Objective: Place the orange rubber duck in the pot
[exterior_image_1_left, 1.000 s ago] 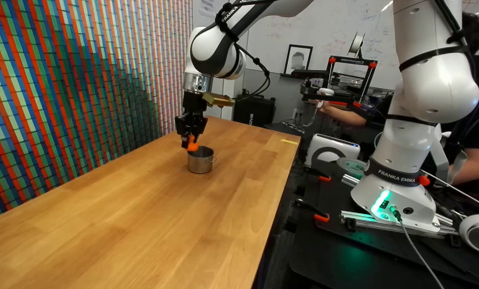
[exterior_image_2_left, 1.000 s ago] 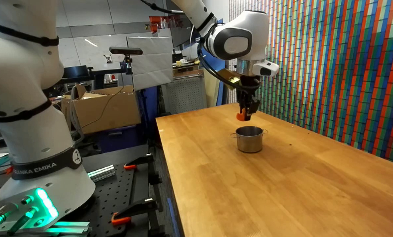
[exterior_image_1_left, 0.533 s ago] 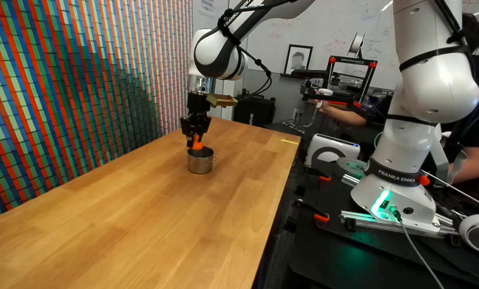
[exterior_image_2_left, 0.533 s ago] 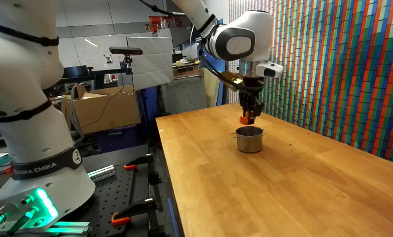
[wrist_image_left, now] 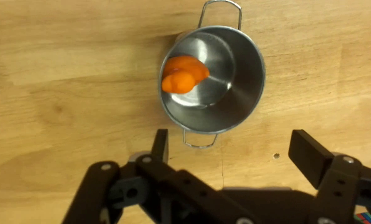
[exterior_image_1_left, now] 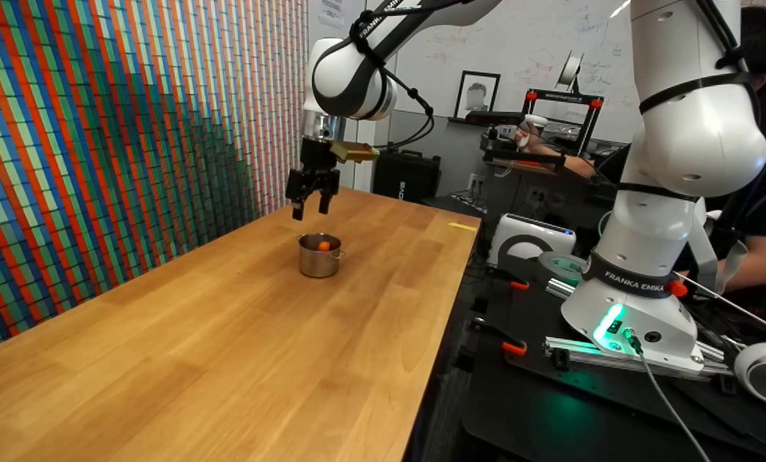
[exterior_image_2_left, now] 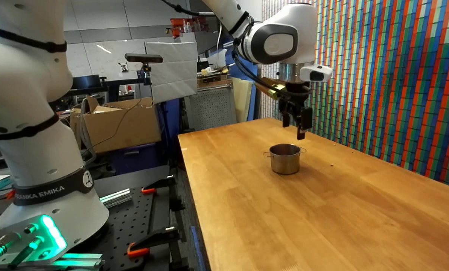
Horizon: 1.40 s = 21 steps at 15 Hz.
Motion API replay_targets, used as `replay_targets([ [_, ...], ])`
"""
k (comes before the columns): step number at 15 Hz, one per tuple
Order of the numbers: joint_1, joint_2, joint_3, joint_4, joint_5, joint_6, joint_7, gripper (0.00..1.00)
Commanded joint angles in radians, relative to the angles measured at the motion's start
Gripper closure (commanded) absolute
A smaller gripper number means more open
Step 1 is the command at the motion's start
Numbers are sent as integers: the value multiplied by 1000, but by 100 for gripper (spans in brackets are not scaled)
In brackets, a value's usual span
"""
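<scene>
Gripper spread. Duck at left inside the pot in the wrist view: probably light and pliable; grip by the body.

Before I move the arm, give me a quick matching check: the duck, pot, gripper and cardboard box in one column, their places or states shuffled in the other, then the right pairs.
Column one
1. orange rubber duck
2. pot
3. gripper
4. cardboard box

Column two
A. open, holding nothing
B. brown, in the background of an exterior view
C. inside another listed thing
D. shiny grey, upright on the table

Pairs: 1-C, 2-D, 3-A, 4-B.
</scene>
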Motion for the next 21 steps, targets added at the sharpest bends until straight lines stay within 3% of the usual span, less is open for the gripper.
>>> replay_targets([
  [1, 15, -70, -34, 37, -64, -84, 21, 0],
  [8, 3, -225, -64, 46, -170, -287, -7, 0],
  [15, -14, -324, -75, 14, -143, -452, -52, 0],
  [16, -6, -279, -71, 38, -151, -415, -28, 0],
  [21, -8, -298, -74, 26, -151, -437, -31, 0],
])
